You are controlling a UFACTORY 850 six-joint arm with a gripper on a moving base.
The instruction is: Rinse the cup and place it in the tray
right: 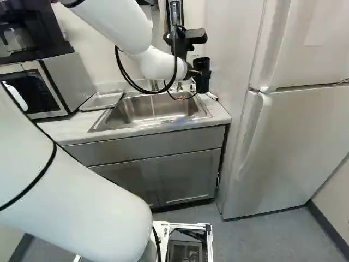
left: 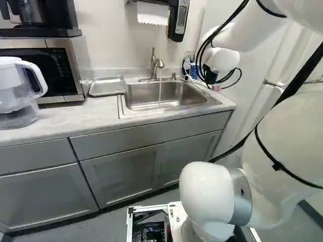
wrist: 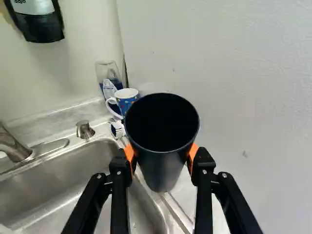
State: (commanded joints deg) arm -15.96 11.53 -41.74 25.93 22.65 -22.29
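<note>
While the tool [right: 197,72] pinches the matte black, tapered cup [wrist: 162,168] from both sides, water runs in the sink.
I have the cup up near the far right corner of the brushed steel sink [left: 141,95], its round mouth upward, long axis roughly upright, the narrower base below. Beyond it in my wrist view sit a blue patterned mug with a white handle [wrist: 127,103] and a clear glass tumbler [wrist: 105,72]. The curved metal faucet [left: 154,64], its thin stream falling into the basin, stands between the cup and the shallow rectangular metal tray [left: 107,86], which rests on the pale mottled bench [left: 83,118].
</note>
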